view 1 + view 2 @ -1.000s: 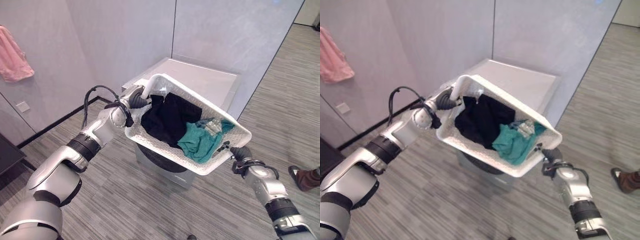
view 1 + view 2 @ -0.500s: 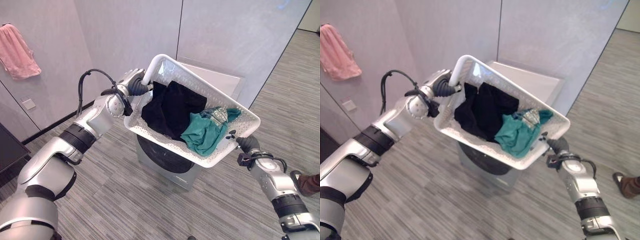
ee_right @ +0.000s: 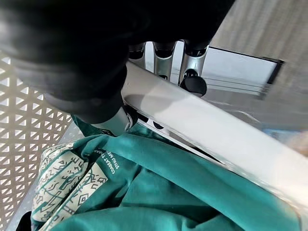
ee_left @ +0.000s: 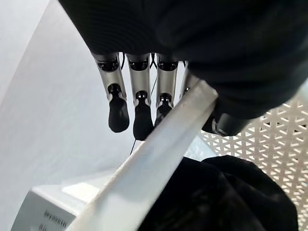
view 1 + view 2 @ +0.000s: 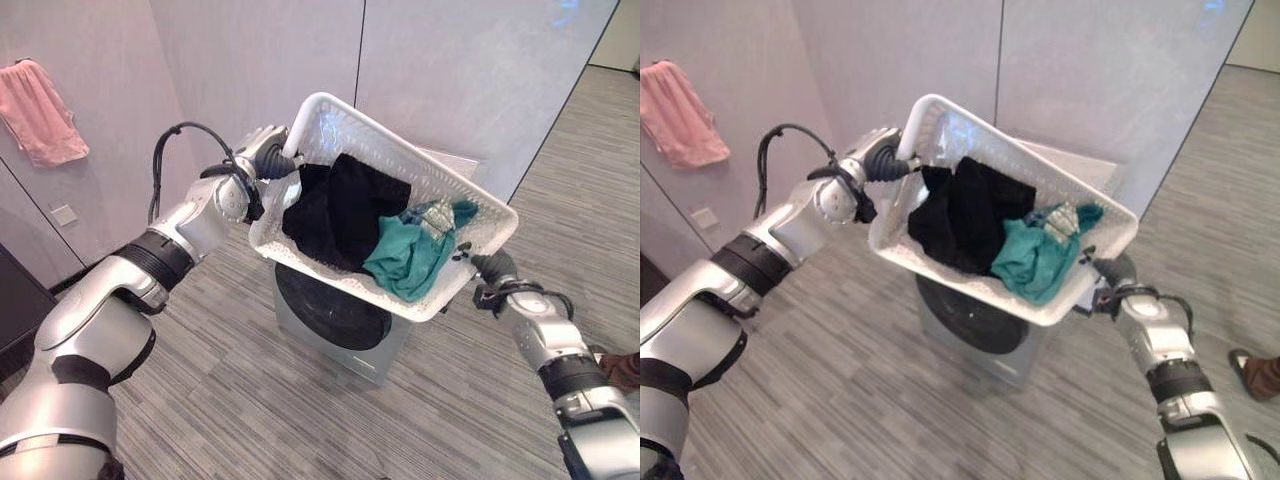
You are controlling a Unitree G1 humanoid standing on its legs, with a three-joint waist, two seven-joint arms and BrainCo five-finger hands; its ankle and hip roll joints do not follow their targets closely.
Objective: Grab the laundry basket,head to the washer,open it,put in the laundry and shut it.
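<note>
Left eye view runs from a pink towel (image 5: pixel 42 108) hanging on the wall at the far left, with a small wall plate (image 5: pixel 63 215) below it, to the left hand (image 5: pixel 268 155), which is raised at the left end of the white laundry basket (image 5: pixel 440 188). Its own wrist view shows the fingers (image 4: pixel 118 113) hooked over the outside of the basket's handle bar (image 4: pixel 159 159) with the thumb on the inner side, so it is clamped on that handle. The basket is held in the air, tipped with its left end higher, directly above the grey washer (image 5: pixel 335 325), whose round dark door (image 5: pixel 330 310) looks closed. Inside the basket a black garment (image 5: pixel 335 215) fills the left and middle, and a teal garment (image 5: pixel 410 260) with a patterned piece lies toward the right end. The right hand (image 5: pixel 497 268) grips the basket's right end; its wrist view shows fingers (image 3: pixel 193 83) curled over the rim bar (image 3: pixel 207 139), thumb inside. A person's shoe (image 5: pixel 1255 372) shows at the far right on the striped floor (image 5: pixel 230 400).
</note>
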